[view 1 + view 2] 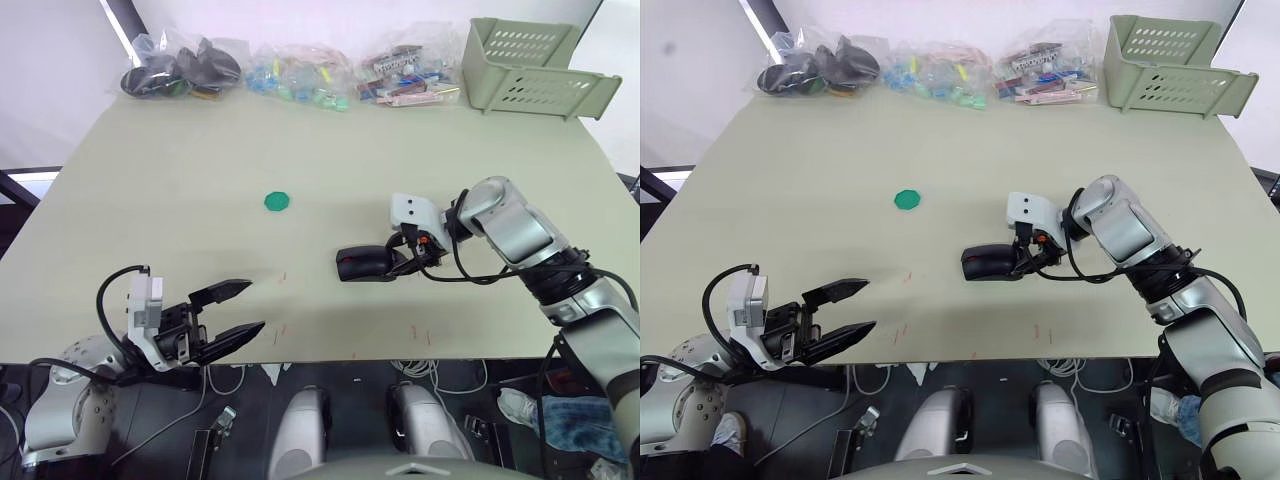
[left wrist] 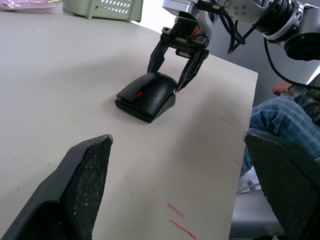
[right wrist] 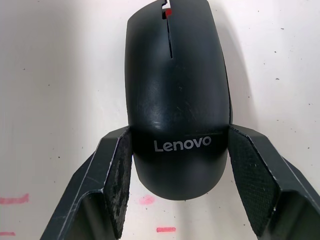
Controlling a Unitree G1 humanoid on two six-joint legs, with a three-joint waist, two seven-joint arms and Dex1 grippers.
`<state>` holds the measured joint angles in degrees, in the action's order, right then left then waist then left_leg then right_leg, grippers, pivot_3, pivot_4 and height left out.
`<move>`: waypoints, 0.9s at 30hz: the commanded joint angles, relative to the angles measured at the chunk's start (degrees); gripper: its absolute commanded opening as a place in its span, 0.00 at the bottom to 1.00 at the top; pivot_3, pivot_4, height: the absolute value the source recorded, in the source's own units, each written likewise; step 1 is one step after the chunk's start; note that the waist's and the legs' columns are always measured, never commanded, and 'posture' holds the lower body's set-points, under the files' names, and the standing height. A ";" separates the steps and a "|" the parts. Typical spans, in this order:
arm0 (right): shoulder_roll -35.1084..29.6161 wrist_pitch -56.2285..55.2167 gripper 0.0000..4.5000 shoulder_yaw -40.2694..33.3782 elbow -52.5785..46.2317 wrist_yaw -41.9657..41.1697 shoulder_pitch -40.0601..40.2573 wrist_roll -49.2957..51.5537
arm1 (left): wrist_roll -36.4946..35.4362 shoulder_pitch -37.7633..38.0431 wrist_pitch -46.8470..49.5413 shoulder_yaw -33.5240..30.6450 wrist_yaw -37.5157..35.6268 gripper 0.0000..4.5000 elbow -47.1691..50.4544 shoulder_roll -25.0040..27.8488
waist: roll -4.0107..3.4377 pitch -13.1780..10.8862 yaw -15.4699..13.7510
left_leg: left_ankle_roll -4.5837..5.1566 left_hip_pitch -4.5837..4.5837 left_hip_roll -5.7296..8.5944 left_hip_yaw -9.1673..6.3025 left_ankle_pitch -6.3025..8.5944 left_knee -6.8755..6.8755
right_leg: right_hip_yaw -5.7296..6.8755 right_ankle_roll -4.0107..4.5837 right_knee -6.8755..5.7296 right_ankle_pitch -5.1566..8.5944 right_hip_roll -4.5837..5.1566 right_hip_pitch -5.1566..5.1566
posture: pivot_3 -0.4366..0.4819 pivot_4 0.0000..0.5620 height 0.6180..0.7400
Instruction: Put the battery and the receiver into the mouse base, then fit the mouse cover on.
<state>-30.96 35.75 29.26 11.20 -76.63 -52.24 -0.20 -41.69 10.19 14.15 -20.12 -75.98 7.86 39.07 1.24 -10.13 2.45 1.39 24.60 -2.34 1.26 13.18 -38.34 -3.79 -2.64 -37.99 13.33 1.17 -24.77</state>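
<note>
Table [image 1: 180,190] surface carries almost nothing in its middle, which leaves the work zone free; bags of parts [image 1: 300,72] and a pale green basket [image 1: 530,68] are pushed back along the far edge, well apart from the action. Mouse base [image 1: 365,264], black with its red wheel mark at the front, sits flat on the table just right of centre, its nose pointing toward the robot's left. Mouse cover [image 3: 175,100] appears to be seated on it already: the right wrist view shows one smooth glossy back with the logo, and no open compartment, so I judge the battery and receiver to be shut away inside, though neither can be seen.

Right gripper [image 3: 175,170] reaches in from the mouse's tail end, probably to steady or press the shell home. Its jaws are clamped, one on each side of the rear of the mouse, pressed against the flanks.

Left gripper [image 1: 225,315] hangs at the near table edge, well apart from the mouse, jaws spread and holding nothing, likely parked out of the way.

Small green disc [image 1: 276,202] lies alone farther back, unused
</note>
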 commanded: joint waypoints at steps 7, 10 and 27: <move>0.25 -0.46 0.52 -1.23 -0.96 0.48 -1.29 0.49 | 0.14 -0.09 -0.99 -0.11 0.03 1.00 1.03 -0.15 | 0.00 0.00 0.01 | 0.00 0.00 0.00 0.00 0.00 0.00 | 0.00 0.01 0.00 0.00 0.00 0.00 | 0.48 0.27 1.00; 0.12 -0.60 0.52 -1.25 -1.09 0.45 -1.30 0.57 | 0.15 0.01 -0.99 -0.08 0.05 1.00 1.13 -0.21 | 0.00 0.00 0.00 | 0.00 0.01 0.00 0.00 0.00 0.00 | 0.00 0.00 0.00 0.00 0.00 0.00 | 0.48 0.27 1.00; -0.06 -0.61 0.52 -1.51 -1.89 0.41 -1.51 1.03 | 0.46 -0.09 -1.27 -0.02 -0.14 1.00 0.83 -0.26 | 0.00 0.00 -0.01 | 0.00 0.01 0.00 0.00 0.00 0.00 | 0.00 0.01 0.01 0.00 0.00 0.00 | 0.48 0.27 1.00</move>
<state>-30.67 35.55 29.25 11.17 -76.00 -52.23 0.34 -40.72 10.15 13.65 -19.71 -75.86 7.86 38.89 1.23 -10.13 2.44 1.39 24.61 -2.34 1.26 13.18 -38.34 -3.79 -2.62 -37.98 13.33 1.16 -24.77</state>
